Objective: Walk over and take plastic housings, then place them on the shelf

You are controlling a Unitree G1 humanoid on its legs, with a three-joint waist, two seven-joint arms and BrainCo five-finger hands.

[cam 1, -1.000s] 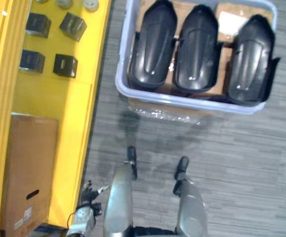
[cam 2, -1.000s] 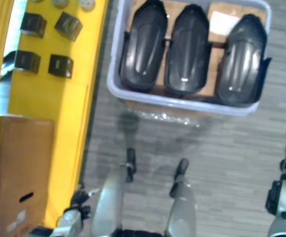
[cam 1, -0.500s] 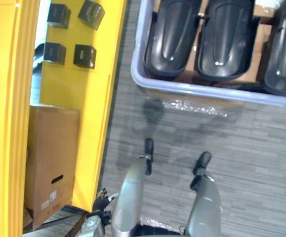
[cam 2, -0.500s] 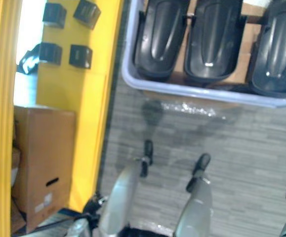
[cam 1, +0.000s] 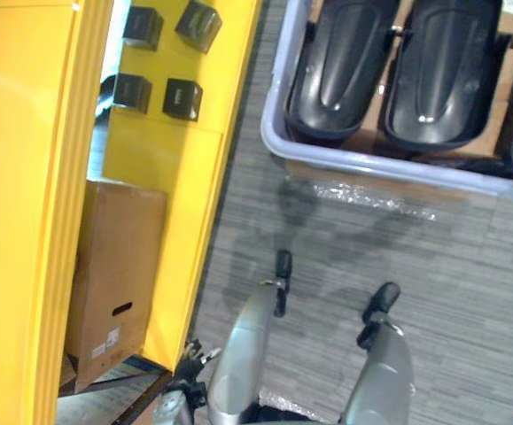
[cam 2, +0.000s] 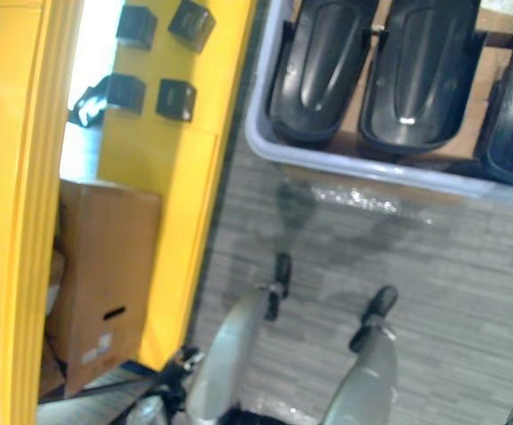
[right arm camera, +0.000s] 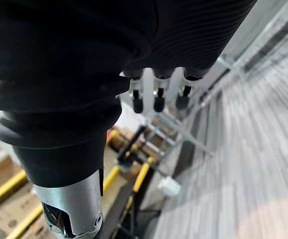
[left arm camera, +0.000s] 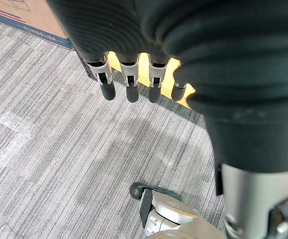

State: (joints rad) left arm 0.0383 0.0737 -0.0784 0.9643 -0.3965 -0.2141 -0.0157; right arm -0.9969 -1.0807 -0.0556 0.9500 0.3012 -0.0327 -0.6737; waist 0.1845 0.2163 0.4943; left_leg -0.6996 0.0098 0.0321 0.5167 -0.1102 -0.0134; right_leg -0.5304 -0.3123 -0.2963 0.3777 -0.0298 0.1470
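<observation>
black plastic housings (cam 1: pixel 340 71) cut off in lavender bin (cam 1: pixel 362 162), grey carpet (cam 1: pixel 469 266), yellow shelf (cam 1: pixel 194 177); left hand (left arm camera: pixel 129 82), right hand (right arm camera: pixel 158 99) seemingly slack.

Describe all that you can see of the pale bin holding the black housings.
The bin is a pale bluish-grey plastic tub with a thick rim and a rounded near corner. It stands upright near the yellow shelf, not touching it, cut off by the view's top and right. Glossy black housings lie in it side by side on a brown base. Crinkled clear film shows below its near wall.
</observation>
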